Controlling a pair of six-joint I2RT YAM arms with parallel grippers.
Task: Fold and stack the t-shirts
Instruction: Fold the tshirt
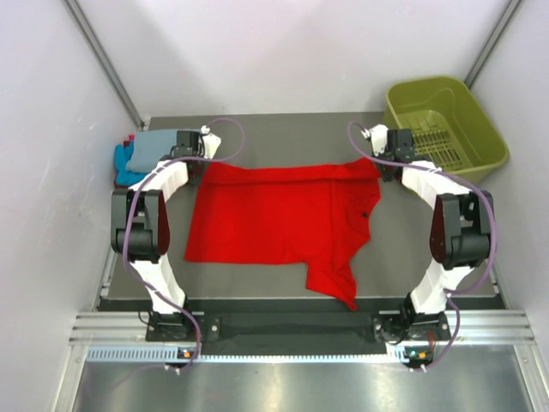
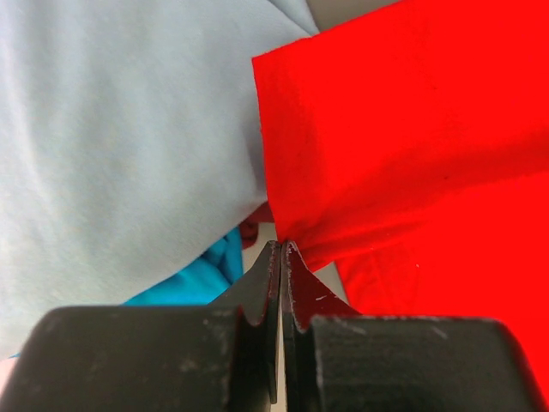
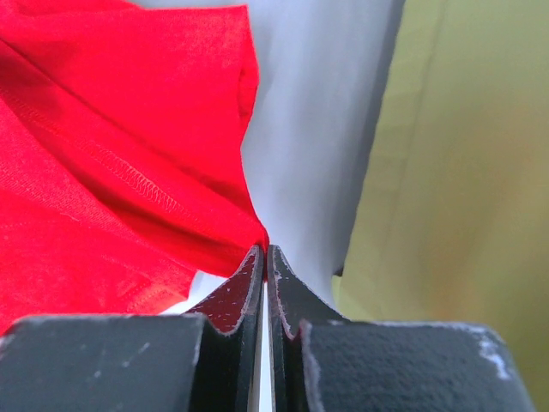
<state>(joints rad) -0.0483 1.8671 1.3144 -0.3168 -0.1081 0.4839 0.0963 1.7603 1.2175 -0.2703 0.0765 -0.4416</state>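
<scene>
Left gripper (image 1: pixel 202 158) (image 2: pixel 281 245) is pinched tight on the far left corner of the red t-shirt (image 1: pixel 274 215) (image 2: pixel 412 129), its jaws pressed together with a fold of red cloth caught at their tips. Right gripper (image 1: pixel 383 166) (image 3: pixel 264 249) is closed the same way on the far right corner of the red t-shirt (image 3: pixel 103 172), with the cloth bunching into folds where it meets the jaws.

Between the two grippers the shirt's far edge runs nearly straight across the worktop (image 1: pixel 283 136). The rest of the shirt lies spread towards the arm bases, and one narrower flap reaches nearest them, right of centre.

Just left of the left gripper, a grey-blue t-shirt (image 1: pixel 154 144) (image 2: pixel 120 154) lies on top of a turquoise t-shirt (image 1: pixel 127 170) (image 2: pixel 199 279) in the far left corner. The grey-blue one's edge sits right beside the held red corner. An olive-green basket (image 1: pixel 446 129) (image 3: pixel 463 172) stands in the far right corner, close beyond the right gripper.
</scene>
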